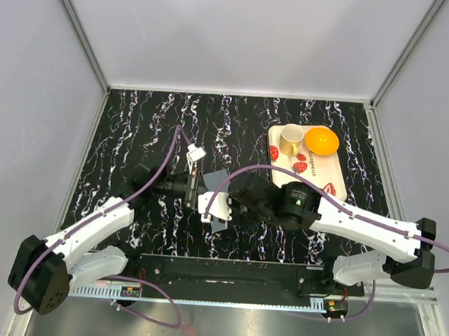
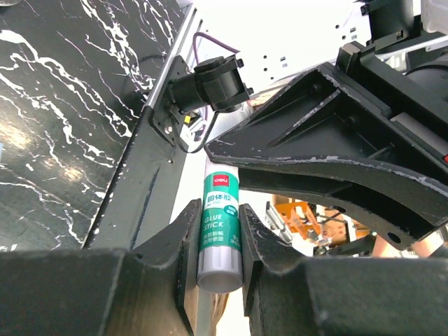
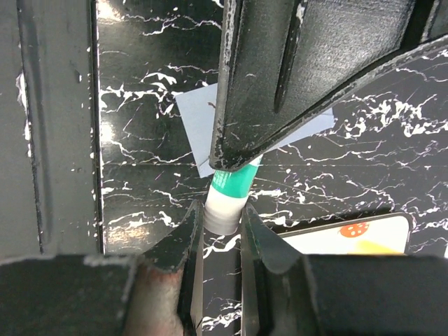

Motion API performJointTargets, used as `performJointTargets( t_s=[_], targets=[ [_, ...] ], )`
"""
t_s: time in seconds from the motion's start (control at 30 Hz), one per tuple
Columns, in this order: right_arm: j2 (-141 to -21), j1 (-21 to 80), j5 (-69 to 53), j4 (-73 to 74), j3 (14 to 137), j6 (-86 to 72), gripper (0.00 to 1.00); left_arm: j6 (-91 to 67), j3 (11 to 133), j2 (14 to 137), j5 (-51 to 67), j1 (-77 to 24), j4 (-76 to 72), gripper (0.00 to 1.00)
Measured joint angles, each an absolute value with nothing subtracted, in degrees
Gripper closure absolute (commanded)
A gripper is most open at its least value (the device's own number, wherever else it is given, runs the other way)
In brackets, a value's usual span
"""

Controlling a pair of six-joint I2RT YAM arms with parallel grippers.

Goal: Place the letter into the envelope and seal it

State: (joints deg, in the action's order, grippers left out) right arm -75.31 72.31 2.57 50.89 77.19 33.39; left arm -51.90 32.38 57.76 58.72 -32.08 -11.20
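Grey envelope [image 1: 218, 177], apparently, near strawberry-print tray [image 1: 319, 171]

Place: robot lab test cell, plainly, nothing of a home or shop about it.
Walls: bare pale panels [image 1: 240, 32] on three sides, set in aluminium frame posts [image 1: 80, 33].
Work surface: black marbled tabletop [image 1: 135, 132], boxed in by those panels.
Rig: left arm [image 1: 91, 225] and right arm [image 1: 366, 226] bolted to a black base plate [image 1: 225, 275] at the near edge, purple cables [image 1: 263, 167] looping loose.
Props: strawberry-print tray [image 1: 336, 182] far right, carrying a cup [image 1: 290, 139] and an orange bowl [image 1: 321, 140].
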Motion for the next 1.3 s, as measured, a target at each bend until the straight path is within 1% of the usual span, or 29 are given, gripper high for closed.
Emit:
performJointTargets(
  t_s=[0.1, 0.17, 0.3, 0.37, 0.4, 0.43, 0.47, 0.5, 0.63, 0.73, 0.93, 1.3],
  targets=[
    [-75.3, 71.9, 2.5, 48.7, 77.1, 33.7, 1.0, -46.3, 35.6, 57.1, 60.3, -29.9, -4.0, 1.0],
    [-75.2, 70.7, 1.9, 46.0, 77.1, 33.9, 1.0, -40.1, 39.4, 56.7, 60.7, -27.7, 3.7, 1.0],
    [-74.2, 66.5, -0.7, 38.1, 75.7, 34.8, 1.0, -24.8, 49.4, 57.7, 60.1, -23.1, 19.1, 1.0],
    [-73.3, 64.7, -2.3, 34.1, 74.7, 35.1, 1.0, -15.8, 56.5, 59.9, 59.5, -21.6, 28.5, 1.0],
    [-72.8, 63.9, -2.8, 32.4, 74.1, 35.3, 0.01, -10.9, 60.1, 61.4, 59.0, -21.2, 32.8, 1.0],
    [-72.3, 62.9, -3.4, 31.0, 73.6, 35.4, 0.02, -6.9, 63.1, 62.8, 58.5, -21.0, 36.5, 1.0],
    [-71.8, 61.9, -3.0, 27.6, 72.7, 29.6, 0.02, -2.5, 66.6, 64.5, 57.1, -20.9, 40.9, 1.0],
    [-71.3, 60.8, -4.0, 26.6, 72.5, 28.8, 0.02, 3.4, 70.2, 66.5, 51.7, -20.1, 44.9, 1.0],
    [-67.4, 56.4, -7.9, 35.9, 72.4, 28.8, 0.02, 17.5, 77.4, 74.1, 38.0, -15.1, 55.5, 1.0],
    [-66.1, 54.6, -9.7, 38.5, 71.4, 28.6, 0.02, 24.0, 80.2, 78.0, 34.4, -13.1, 62.1, 1.0],
    [-66.7, 52.6, -12.5, 41.3, 69.2, 26.9, 0.02, 29.6, 82.0, 79.0, 34.4, -11.7, 69.0, 1.0],
    [-68.8, 47.4, -18.5, 42.1, 69.3, 19.3, 0.02, 30.5, 82.8, 79.3, 29.8, -11.6, 71.0, 1.0]
  ],
)
